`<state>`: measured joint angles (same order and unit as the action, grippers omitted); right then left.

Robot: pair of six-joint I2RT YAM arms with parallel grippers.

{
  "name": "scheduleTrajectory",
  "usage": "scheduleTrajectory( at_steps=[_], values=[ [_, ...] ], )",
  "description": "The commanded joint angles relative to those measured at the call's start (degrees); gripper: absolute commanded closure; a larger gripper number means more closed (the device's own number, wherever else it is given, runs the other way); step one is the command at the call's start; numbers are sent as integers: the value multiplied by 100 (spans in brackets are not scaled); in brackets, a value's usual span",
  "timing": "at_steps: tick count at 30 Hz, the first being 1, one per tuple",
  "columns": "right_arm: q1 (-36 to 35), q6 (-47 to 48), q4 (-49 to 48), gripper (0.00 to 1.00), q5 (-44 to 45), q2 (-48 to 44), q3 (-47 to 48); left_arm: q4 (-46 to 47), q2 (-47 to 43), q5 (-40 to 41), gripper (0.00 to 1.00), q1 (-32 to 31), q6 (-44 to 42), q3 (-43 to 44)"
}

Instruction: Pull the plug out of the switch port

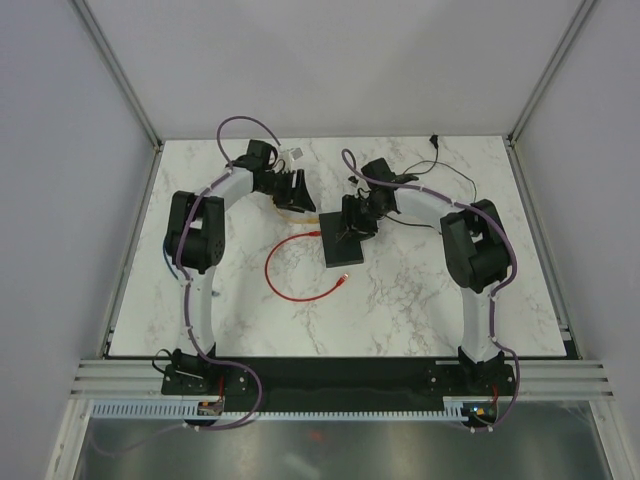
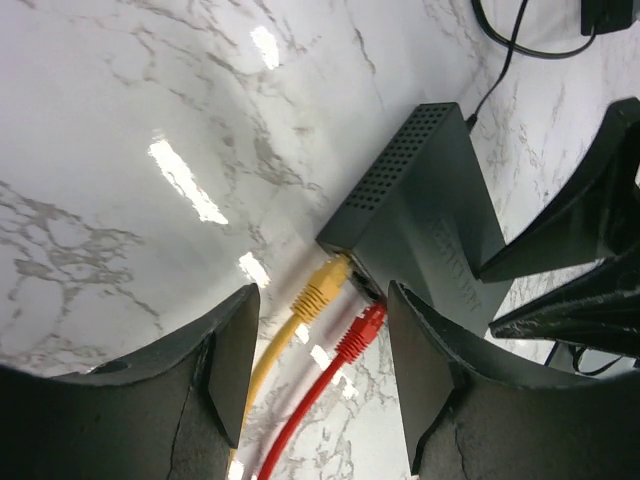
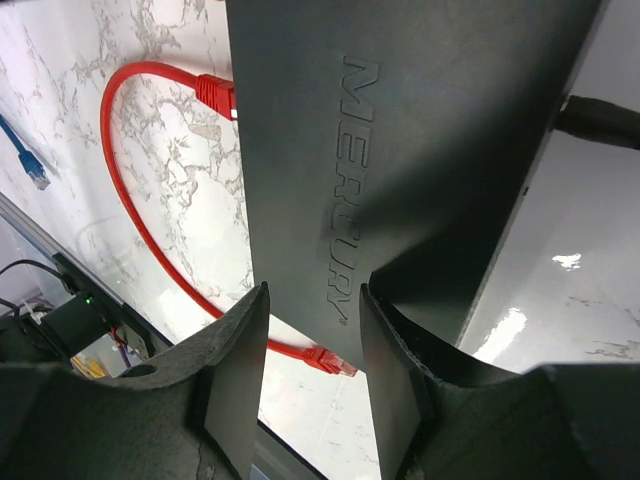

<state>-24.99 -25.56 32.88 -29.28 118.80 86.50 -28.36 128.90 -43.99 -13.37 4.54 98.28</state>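
Note:
The black switch lies mid-table; it also shows in the left wrist view and the right wrist view. A yellow plug and a red plug both sit in its ports. My left gripper is open, its jaws either side of the two cables just short of the plugs, touching neither. It hovers left of the switch in the top view. My right gripper is open over the switch's top, at its near edge.
The red cable loops across the table to a loose red end. A yellow cable runs left under my left gripper. A black power lead leaves the switch's right side. A blue cable end lies at the left.

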Motion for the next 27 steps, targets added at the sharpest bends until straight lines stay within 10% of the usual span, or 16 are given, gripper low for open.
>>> scheduleTrajectory(
  at_steps=[1,27],
  values=[
    [-58,25,43,51,80,20,166,-38,284,-487,39,36,-216,376],
    [-93,95,60,51,142,196,192,-38,408,-304,54,-140,-32,-133]
  ],
)
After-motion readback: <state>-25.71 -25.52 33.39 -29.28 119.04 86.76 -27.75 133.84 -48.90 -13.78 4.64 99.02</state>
